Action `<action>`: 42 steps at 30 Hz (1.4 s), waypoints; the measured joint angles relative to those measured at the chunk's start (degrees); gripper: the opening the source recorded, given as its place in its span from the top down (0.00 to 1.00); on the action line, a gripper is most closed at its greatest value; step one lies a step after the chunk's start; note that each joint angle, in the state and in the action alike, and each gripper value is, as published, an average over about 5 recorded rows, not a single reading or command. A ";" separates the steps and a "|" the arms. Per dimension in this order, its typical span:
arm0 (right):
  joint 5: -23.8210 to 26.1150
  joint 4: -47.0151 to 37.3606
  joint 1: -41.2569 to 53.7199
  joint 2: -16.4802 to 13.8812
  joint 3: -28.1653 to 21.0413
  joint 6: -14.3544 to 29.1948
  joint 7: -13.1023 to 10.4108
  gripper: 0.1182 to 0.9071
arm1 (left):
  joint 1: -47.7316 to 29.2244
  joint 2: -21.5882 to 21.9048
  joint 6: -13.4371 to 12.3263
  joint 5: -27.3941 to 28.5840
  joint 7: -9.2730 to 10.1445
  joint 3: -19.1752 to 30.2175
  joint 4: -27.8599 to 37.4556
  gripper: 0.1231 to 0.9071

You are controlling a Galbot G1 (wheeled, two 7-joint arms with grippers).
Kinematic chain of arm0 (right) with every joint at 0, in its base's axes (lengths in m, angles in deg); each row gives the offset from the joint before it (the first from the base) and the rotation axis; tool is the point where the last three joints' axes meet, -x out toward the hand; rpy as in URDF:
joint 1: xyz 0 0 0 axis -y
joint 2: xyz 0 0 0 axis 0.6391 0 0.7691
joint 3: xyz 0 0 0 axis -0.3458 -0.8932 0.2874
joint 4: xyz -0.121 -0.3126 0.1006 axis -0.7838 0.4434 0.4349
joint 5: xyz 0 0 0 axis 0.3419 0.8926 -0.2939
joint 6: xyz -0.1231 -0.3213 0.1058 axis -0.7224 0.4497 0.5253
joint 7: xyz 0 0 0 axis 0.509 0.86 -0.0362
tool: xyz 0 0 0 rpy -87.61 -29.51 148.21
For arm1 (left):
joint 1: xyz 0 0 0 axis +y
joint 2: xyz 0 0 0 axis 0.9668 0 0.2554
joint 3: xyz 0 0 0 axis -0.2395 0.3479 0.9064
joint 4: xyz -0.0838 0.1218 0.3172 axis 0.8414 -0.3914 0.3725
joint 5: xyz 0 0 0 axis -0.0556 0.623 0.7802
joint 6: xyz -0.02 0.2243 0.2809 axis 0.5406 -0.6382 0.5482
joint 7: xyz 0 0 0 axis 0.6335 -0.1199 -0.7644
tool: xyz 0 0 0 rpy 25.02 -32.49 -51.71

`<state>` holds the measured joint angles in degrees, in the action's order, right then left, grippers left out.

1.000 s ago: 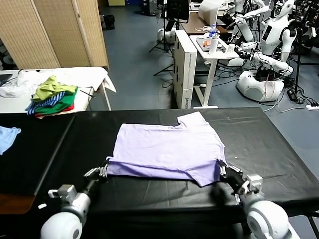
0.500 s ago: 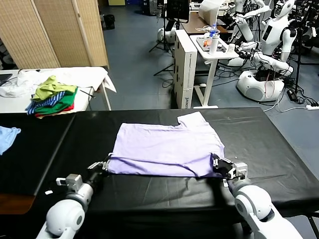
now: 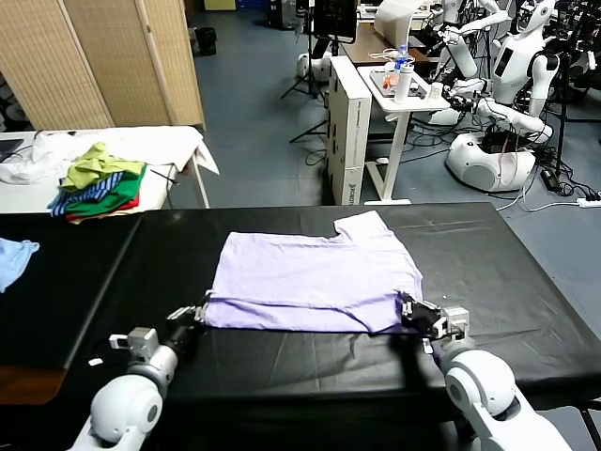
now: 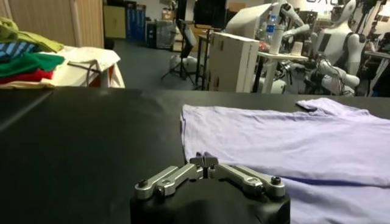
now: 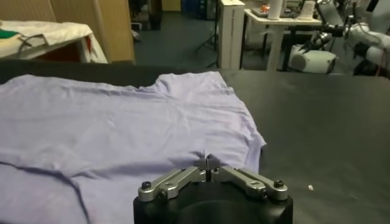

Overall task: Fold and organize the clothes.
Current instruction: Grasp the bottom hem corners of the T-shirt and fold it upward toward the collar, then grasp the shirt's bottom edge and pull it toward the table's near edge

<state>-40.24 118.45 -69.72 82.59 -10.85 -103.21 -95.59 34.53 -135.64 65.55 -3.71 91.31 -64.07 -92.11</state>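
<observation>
My left claw (image 4: 207, 161) sits low on the black table (image 3: 507, 254) with its tips slightly apart and opening at the near left corner of the lavender T-shirt (image 3: 310, 272). My right claw (image 5: 208, 161) is opening too, already wide, at the near right corner. The shirt lies flat in the middle of the table, its near part doubled over and one sleeve poking out at the far right. My main worry is the thin cloth. If I pull away while a tip is snagged in it, the fabric could drag back with me and pull the fold open. If one claw moves before the other, the near edge could skew and the two layers would stop lining up. I may also catch only the upper layer at one corner, so the lower one could slide. The sleeve could bunch under a later fold. The heap of green, striped and red garments (image 3: 99, 183) and the small blue cloth (image 3: 14, 258) lie well apart and pose no risk.
</observation>
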 joint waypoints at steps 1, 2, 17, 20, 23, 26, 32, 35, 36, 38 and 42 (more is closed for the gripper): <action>0.00 0.57 -1.09 -0.11 0.83 0.04 0.06 0.03 | 0.24 -0.12 0.03 0.16 0.01 -0.12 -0.23 0.36; 0.00 1.09 -2.15 -0.20 1.64 0.08 0.14 0.01 | 0.50 -0.23 0.05 0.32 0.02 -0.24 -0.46 0.28; 0.50 0.59 -6.94 -0.63 4.44 0.16 1.76 0.15 | 4.62 -2.48 -0.30 2.58 -0.24 -0.67 -1.63 0.00; 0.86 0.04 -6.66 -0.51 3.70 0.14 1.91 0.26 | 5.05 -2.39 -0.37 2.58 -0.25 -0.91 -1.54 0.01; 1.31 -0.26 -6.82 -0.20 3.02 0.12 2.07 0.39 | 5.32 -2.16 -0.38 2.54 -0.25 -1.15 -1.42 0.06; 1.56 -0.33 -7.14 0.13 2.66 0.16 2.13 0.53 | 5.51 -2.02 -0.37 2.48 -0.25 -1.23 -1.36 0.21; 1.53 0.16 -7.50 0.20 2.27 0.23 1.81 0.92 | 6.05 -2.03 -0.22 2.46 -0.28 -1.12 -1.70 0.46; 1.44 0.75 -8.06 0.02 2.31 -0.02 1.37 0.97 | 6.65 -1.99 -0.19 2.58 -0.30 -1.03 -2.32 0.67; 1.40 1.03 -8.31 -0.10 2.38 -0.29 1.16 0.97 | 6.87 -1.98 -0.18 2.66 -0.31 -1.02 -2.52 0.74; 1.25 1.87 -9.04 -0.50 2.67 -1.15 0.65 0.97 | 7.29 -1.93 -0.18 2.94 -0.28 -1.05 -2.85 0.89; 0.81 4.50 -11.26 -1.47 3.62 -3.48 -0.27 0.97 | 8.18 -1.48 0.02 3.42 0.31 -1.48 -3.52 0.97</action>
<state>-39.43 122.95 -80.98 81.12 -7.23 -106.69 -95.86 42.71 -137.12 65.57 -0.29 91.62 -65.55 -95.62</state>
